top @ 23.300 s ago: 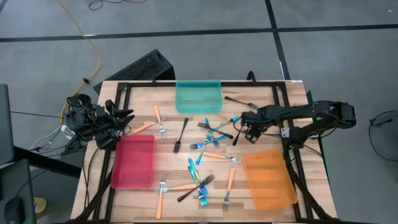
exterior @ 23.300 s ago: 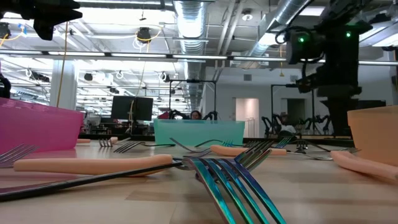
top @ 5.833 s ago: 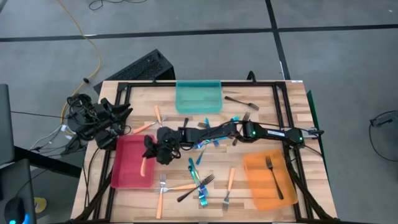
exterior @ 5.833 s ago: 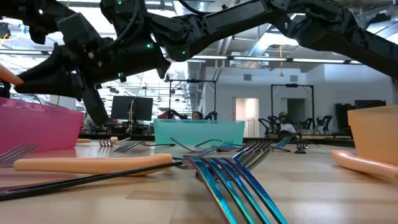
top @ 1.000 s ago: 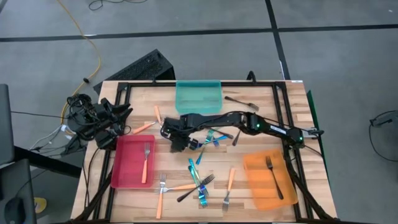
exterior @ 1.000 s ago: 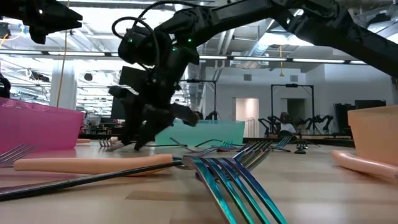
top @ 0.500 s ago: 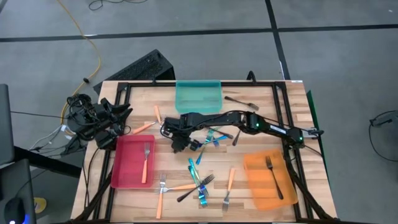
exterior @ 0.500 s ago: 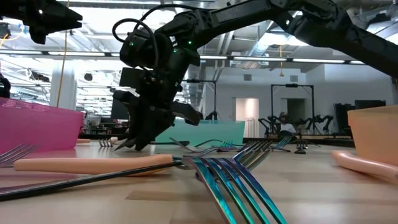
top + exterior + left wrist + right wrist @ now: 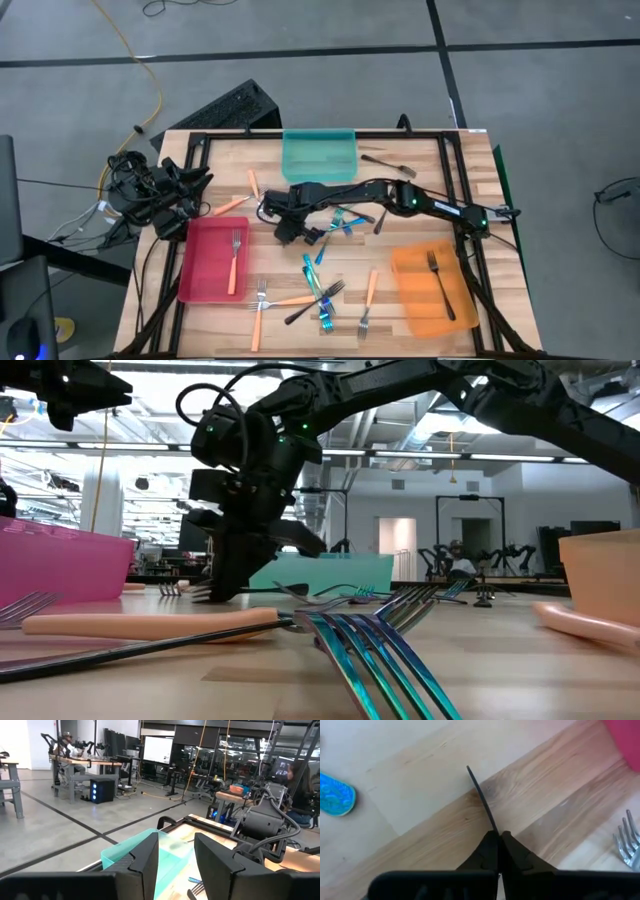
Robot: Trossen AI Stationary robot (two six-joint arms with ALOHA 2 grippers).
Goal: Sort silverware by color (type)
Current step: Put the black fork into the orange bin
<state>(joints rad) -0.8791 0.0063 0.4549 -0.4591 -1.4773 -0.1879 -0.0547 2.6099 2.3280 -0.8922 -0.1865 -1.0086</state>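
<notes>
With one fork in the red tray (image 9: 212, 262) and one in the orange tray (image 9: 432, 287), most forks lie unsorted as the right gripper (image 9: 286, 232) pinches a dark fork (image 9: 482, 800).

The right arm (image 9: 400, 196) stretches across the tabletop (image 9: 400, 305) middle, blocking the way between the teal tray (image 9: 319, 156) and the fork pile (image 9: 318, 290). Bare wood lies open between the red tray (image 9: 205, 262) and that pile, and between the pile and the orange tray (image 9: 415, 290).

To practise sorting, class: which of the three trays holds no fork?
The teal tray. The red tray holds an orange-handled fork, and the orange tray holds a dark fork.
</notes>
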